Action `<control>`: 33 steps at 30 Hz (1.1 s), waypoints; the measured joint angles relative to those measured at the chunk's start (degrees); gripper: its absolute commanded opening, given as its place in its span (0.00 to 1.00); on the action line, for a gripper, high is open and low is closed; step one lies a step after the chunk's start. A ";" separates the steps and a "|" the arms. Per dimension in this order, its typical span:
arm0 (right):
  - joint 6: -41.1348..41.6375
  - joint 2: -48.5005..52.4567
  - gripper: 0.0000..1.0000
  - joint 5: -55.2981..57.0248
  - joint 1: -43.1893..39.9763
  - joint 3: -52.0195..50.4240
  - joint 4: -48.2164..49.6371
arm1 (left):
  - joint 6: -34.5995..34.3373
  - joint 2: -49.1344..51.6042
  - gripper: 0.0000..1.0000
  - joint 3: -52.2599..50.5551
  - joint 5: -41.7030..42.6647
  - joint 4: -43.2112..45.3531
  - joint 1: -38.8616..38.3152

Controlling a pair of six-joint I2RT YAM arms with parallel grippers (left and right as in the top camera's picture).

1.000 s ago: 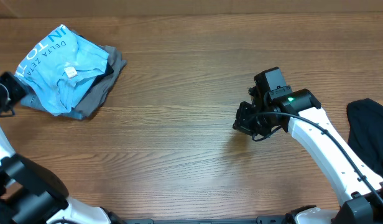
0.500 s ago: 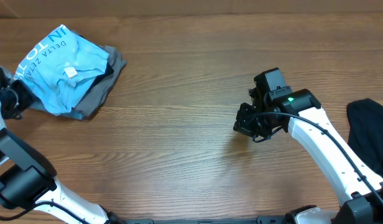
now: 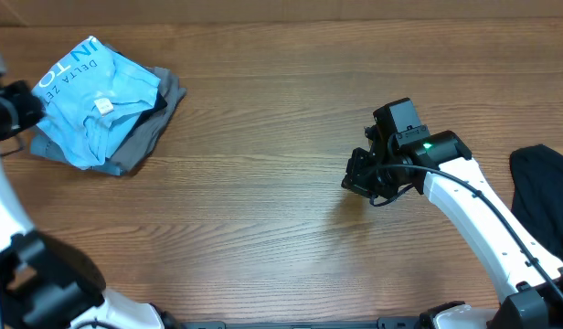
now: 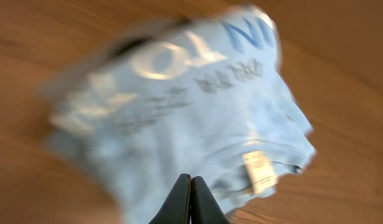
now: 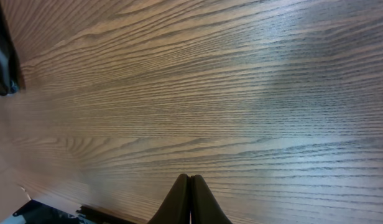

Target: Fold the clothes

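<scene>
Light blue T-shirt (image 3: 85,96) with white and darker blue lettering (image 3: 69,75) and a white label (image 3: 103,106); grey garment (image 3: 155,128); black garment (image 3: 545,196); brown tabletop (image 3: 263,201) with fine dark wood grain.

left arm (image 3: 0,206) runs up the far left edge of the overhead frame, with the left gripper (image 4: 190,190) in the upper left, fingers pinched together. right arm (image 3: 469,201) comes in from the lower right, and the right gripper (image 5: 189,186) sits right of centre, closed too.

The tabletop (image 3: 263,183) shows wood grain, smooth, with a soft sheen. The shirt (image 3: 90,100) is soft matt cloth, creased, with white print. The arm shell (image 3: 464,206) gleams, glossy white plastic. The black cloth (image 3: 542,183) looks matt.
</scene>
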 measured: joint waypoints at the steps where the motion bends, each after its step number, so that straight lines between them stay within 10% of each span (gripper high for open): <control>1: 0.00 0.00 0.04 0.00 -0.02 0.00 -0.02 | 0.50 0.96 0.05 0.00 0.46 0.22 -0.72; 8: -0.04 0.00 0.04 0.00 0.00 0.00 -0.31 | 2.32 17.86 0.17 -0.07 -3.10 3.28 -11.30; 18: -0.68 -0.02 0.04 0.35 0.00 0.00 -0.68 | 0.15 10.40 0.50 10.82 -3.37 -9.18 -11.58; 24: -4.76 -4.63 0.05 4.72 -0.02 2.84 -0.66 | 3.56 -11.69 1.00 23.45 -2.27 -22.27 -13.11; 27: -7.85 -10.78 0.25 5.92 -0.02 8.66 -0.42 | 5.05 -23.56 1.00 24.37 -1.84 -31.08 -18.01; 31: -10.16 -19.74 0.97 7.28 0.00 14.03 0.04 | 5.70 -31.39 1.00 24.74 -1.88 -41.46 -19.41; 33: -10.64 -23.93 1.00 8.15 -0.02 14.95 0.26 | 5.88 -33.44 1.00 24.74 -2.43 -44.50 -19.63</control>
